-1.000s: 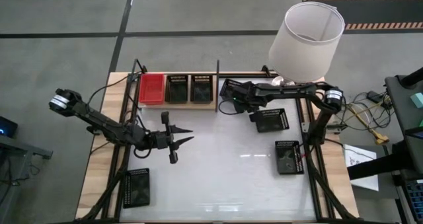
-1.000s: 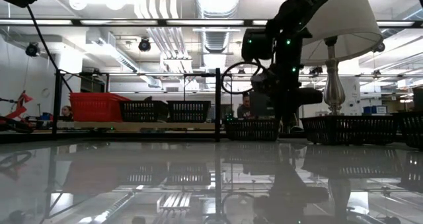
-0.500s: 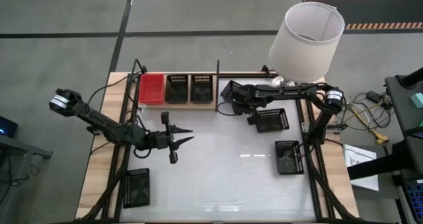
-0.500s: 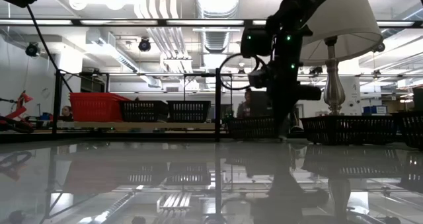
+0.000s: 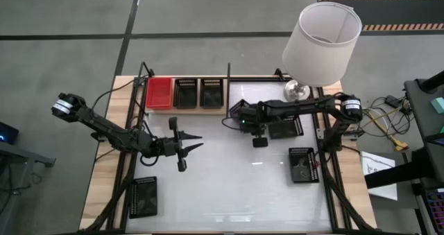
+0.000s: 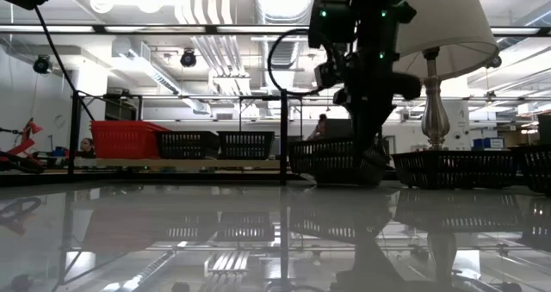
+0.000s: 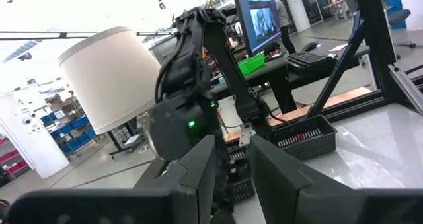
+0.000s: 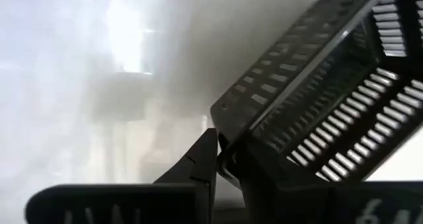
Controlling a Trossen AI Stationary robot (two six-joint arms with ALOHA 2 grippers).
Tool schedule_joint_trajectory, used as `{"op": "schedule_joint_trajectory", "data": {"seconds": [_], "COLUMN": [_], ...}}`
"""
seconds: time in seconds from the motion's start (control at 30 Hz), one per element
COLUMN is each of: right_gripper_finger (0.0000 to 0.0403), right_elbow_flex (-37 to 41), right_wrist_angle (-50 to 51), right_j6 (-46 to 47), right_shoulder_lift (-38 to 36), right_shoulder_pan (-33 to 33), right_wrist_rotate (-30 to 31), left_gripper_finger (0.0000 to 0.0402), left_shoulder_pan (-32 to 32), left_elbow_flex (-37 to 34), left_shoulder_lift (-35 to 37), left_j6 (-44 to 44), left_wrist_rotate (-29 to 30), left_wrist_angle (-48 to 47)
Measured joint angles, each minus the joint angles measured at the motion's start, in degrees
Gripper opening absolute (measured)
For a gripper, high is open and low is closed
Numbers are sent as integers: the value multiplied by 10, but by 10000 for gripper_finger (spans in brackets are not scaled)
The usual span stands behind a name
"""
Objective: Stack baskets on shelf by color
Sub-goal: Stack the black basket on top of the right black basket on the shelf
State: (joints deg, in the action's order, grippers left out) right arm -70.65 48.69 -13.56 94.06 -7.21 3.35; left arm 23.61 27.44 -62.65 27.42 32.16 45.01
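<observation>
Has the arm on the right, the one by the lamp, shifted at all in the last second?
Yes. The right end effector, shut on a black basket, has pulled away from the shelf and the lamp, toward the middle of the table.

The right arm reached from its base at the table's 3 o'clock edge toward the centre, its links lying nearly level across the table, and its wrist ended just past the middle at roughly 1 o'clock. The right gripper point(image 5: 244, 117) had its two fingers point(image 8: 198, 159) pinched together on the rim of a black basket point(image 8: 330, 112), carried tilted. The left arm ran from its base at 9 o'clock in toward the centre and waited there, the left gripper point(image 5: 196, 142) held with its fingers point(image 7: 198, 168) spread apart, gripping nothing.
</observation>
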Motion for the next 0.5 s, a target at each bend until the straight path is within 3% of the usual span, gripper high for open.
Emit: {"op": "schedule_joint_trajectory", "data": {"seconds": [0.3, 0.5], "right_gripper_finger": [75, 112], "right_elbow_flex": [-10, -33], "right_wrist_angle": [-5, -30], "right_j6": [109, 124], "right_shoulder_lift": [0, 0], "right_shoulder_pan": [79, 124], "right_wrist_rotate": [-23, -25], "left_gripper_finger": [80, 80], "left_shoulder_pan": [0, 0], "left_elbow_flex": [0, 0], "left_shoulder_lift": [0, 0], "left_j6": [0, -1], "left_wrist_rotate": [0, -1], "left_wrist_angle": [0, 0]}}
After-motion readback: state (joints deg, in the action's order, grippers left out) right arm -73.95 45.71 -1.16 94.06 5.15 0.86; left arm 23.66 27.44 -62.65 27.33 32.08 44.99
